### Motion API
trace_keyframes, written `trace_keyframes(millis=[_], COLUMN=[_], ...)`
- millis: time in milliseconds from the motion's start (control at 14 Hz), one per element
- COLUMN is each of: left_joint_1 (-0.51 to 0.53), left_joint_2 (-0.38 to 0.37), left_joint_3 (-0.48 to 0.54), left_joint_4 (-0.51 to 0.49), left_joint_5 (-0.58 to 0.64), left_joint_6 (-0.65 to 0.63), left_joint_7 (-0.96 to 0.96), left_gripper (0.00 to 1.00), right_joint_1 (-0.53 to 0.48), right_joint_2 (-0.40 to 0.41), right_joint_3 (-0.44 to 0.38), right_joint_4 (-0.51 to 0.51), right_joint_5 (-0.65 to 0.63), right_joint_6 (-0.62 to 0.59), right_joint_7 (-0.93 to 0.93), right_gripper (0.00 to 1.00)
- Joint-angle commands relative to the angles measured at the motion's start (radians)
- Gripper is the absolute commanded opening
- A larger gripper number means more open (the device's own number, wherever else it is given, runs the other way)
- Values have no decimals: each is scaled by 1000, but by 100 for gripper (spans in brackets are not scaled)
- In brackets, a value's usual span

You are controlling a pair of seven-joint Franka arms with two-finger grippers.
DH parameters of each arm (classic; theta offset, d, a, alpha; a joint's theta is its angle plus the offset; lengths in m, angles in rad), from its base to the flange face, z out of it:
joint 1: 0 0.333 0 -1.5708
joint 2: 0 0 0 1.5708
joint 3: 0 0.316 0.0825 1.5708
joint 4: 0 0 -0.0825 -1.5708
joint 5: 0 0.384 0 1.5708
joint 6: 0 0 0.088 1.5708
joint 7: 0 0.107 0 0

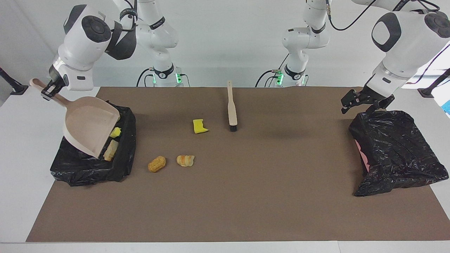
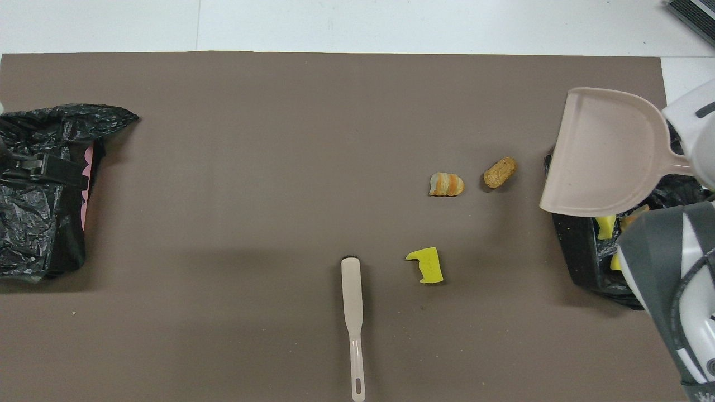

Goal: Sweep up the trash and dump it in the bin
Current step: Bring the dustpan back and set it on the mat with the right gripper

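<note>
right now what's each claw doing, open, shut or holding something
Left claw: open, empty, over the black bag.
Right claw: shut on the dustpan handle, pan tilted over the bin.
</note>
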Motion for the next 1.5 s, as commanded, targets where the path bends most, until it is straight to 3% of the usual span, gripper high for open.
trace_keyframes(millis=[0,571,786,929,1214,1429], left_joint_1=[1,5,-2,4,7,5], left_joint_2=[-1,-8,-10,-8,-7,-7], left_joint_3=[-7,-5,-5,-5,-5,-5], left_joint_4=[5,-2,-2,-2,1,-1], left_joint_5=[25,41,57,54,54,54], left_joint_6=[-15,-44,-49,-35,-29,-29], left_joint_7=[-12,-1,0,-6,-6,-6], left_gripper=[100,100,100,100,100,100], right_joint_1=[71,318,413,430,508,544], right_joint_2=[106,508,622,677,751,769], right_joint_3=[0,0,-5,-6,-3,0], right_joint_4=[167,656,741,796,800,797], right_joint_5=[98,263,298,405,555,620], right_joint_6=[-109,-299,-298,-289,-188,-155], right_joint_7=[220,981,1222,1330,1597,1672], right_gripper=[0,0,0,0,0,0])
